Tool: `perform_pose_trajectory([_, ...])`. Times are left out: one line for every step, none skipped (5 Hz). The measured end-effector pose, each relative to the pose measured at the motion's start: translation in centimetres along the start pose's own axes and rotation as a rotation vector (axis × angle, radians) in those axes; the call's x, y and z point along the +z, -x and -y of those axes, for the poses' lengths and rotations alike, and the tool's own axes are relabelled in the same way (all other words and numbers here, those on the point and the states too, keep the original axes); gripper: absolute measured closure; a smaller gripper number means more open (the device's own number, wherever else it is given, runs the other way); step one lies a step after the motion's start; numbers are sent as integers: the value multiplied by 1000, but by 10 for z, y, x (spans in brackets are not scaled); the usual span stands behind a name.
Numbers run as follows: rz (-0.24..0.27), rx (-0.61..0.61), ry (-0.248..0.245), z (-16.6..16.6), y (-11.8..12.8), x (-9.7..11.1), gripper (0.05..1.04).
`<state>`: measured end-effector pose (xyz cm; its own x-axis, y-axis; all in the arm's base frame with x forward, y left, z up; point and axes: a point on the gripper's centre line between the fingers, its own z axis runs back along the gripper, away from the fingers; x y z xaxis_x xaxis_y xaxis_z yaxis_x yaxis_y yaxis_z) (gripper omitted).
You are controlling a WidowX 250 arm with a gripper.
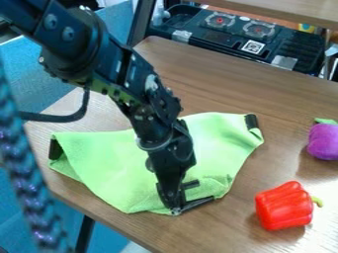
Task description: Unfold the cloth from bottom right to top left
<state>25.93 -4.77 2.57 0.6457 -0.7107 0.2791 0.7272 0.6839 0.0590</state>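
Note:
The black gripper (178, 198) hangs down at the lower edge of the light green cloth (112, 165), a little right of the cloth's middle, and its tip reaches that edge. Whether any fabric is held there I cannot tell. The cloth lies spread and rumpled on the table, with a black tab at its left corner and another at its upper right corner. Its lower right side looks bunched or folded beside the gripper. The arm crosses from the upper left and hides the middle of the cloth's upper part.
A red toy pepper (284, 206) lies on the wooden table (218, 74) right of the cloth, and a purple toy vegetable (323, 142) is at the right edge. A black case (224, 29) stands behind the table. A dark braided cable (29, 183) runs down the left side.

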Motion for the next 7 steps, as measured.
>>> perform_pose_trajectory([12,11,9,-3,0,5,894])
perform_pose_trajectory([14,16,12,-5,2,5,1012])
perform_pose_trajectory([25,17,0,-8,2,9,1028])
perform_pose_trajectory([31,43,2,-14,6,15,1029])
perform_pose_trajectory([68,111,-14,-37,4,30,1029])
perform_pose_trajectory([122,213,-43,-73,0,53,1029])
perform_pose_trajectory([143,292,-81,-111,-2,59,1029])
